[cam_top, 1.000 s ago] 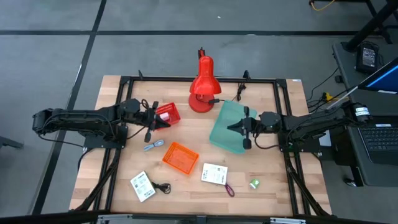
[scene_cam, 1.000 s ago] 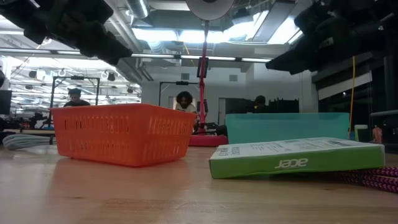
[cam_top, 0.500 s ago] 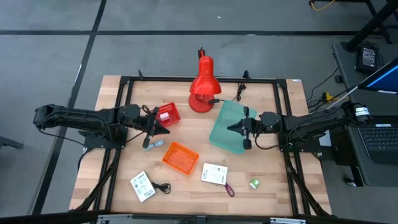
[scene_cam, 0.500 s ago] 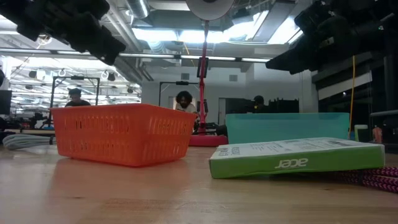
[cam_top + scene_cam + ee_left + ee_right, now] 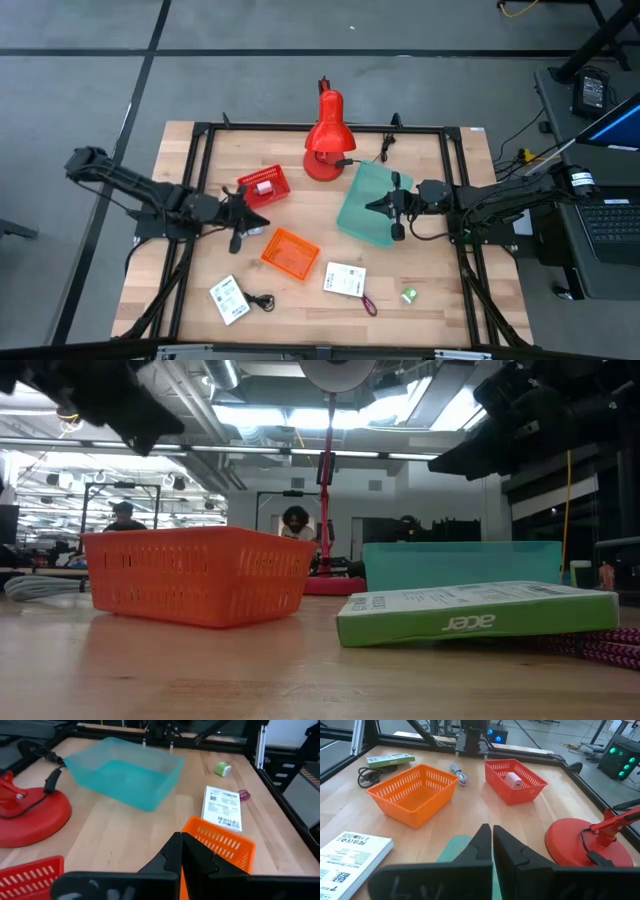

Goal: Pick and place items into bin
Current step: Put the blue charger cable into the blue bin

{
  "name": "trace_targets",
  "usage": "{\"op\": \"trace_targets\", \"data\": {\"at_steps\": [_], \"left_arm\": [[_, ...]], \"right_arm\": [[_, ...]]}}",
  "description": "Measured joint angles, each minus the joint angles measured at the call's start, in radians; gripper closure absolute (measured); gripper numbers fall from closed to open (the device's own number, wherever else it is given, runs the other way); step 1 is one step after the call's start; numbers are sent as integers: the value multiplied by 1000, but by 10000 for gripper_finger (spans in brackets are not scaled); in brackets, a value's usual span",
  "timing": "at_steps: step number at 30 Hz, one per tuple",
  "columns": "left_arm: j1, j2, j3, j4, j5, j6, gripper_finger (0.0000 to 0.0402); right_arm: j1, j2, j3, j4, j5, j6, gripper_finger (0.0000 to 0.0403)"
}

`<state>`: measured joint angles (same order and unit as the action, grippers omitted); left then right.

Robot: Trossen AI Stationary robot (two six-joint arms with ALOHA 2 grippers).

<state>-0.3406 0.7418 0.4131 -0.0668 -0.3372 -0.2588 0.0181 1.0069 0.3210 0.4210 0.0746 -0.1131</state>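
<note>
My left gripper (image 5: 266,222) is shut and holds nothing. It hovers between the red basket (image 5: 262,185), which holds a pink cube (image 5: 512,780), and the orange basket (image 5: 290,252). A small blue-silver piece (image 5: 460,774) lies just beside it on the table. My right gripper (image 5: 370,207) is shut on nothing, above the teal bin (image 5: 368,208). Near the front edge lie two white printed cards (image 5: 228,298) (image 5: 345,280), a black coiled cable (image 5: 262,300), a purple strap (image 5: 368,305) and a small green piece (image 5: 408,295).
A big red desk lamp (image 5: 325,140) stands at the far middle, its base next to the teal bin's far corner. A black frame (image 5: 200,135) runs around the table. In the low view the orange basket (image 5: 200,575) and a card (image 5: 475,610) stand in front.
My left gripper has swung away from the red basket toward the table's near edge and the orange basket, rolling a little as it went. It stays shut. The right arm has kept still.
</note>
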Motion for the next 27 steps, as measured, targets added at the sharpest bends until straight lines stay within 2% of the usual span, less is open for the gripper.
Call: {"op": "trace_targets", "data": {"at_steps": [4,8,12,18,27], "left_arm": [[-71,39,58,-39,-91,-2,400],[-112,104,118,-116,-152,-66,399],[-133,197,195,-216,-169,-127,399],[-138,325,312,-454,-187,-230,398],[-137,376,324,-707,-179,-457,397]], "right_arm": [[0,0,0,-16,0,1,402],[0,0,0,-55,0,5,402],[0,0,0,-59,0,5,402],[0,0,0,-58,0,5,402],[0,0,0,-59,0,5,402]]}}
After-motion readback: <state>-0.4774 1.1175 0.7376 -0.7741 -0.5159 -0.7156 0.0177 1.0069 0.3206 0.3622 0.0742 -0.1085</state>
